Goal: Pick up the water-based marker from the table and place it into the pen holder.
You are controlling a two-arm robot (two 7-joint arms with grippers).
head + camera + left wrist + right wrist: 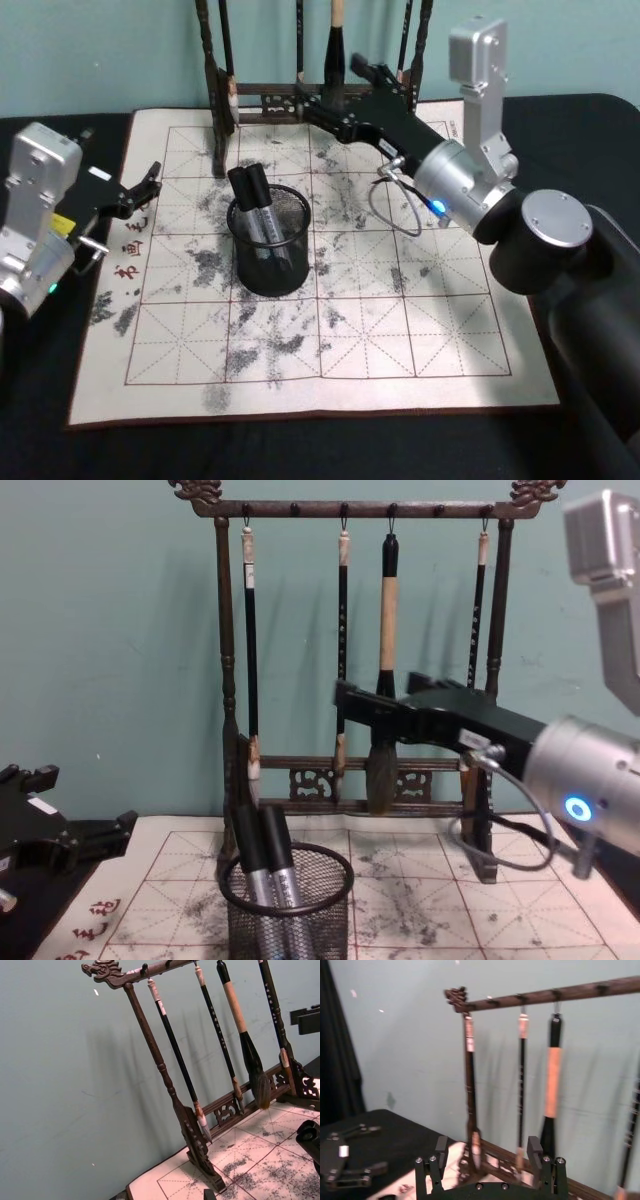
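The pen holder (268, 262), a round black mesh cup, stands on the calligraphy mat left of centre, and also shows in the chest view (288, 905). Two water-based markers (252, 196) with black caps and silver barrels lean inside it (266, 852). My right gripper (338, 92) hangs open and empty behind and above the cup, close to the brush rack; its fingers (535, 1149) stand apart with nothing between them. My left gripper (148, 182) rests open at the mat's left edge, apart from the cup.
A tall dark wooden brush rack (228, 680) with several hanging brushes (387, 630) stands along the mat's far edge, right behind the right gripper. The ink-stained gridded mat (420, 330) lies on a black tablecloth (300, 450). A teal wall (100, 630) is behind.
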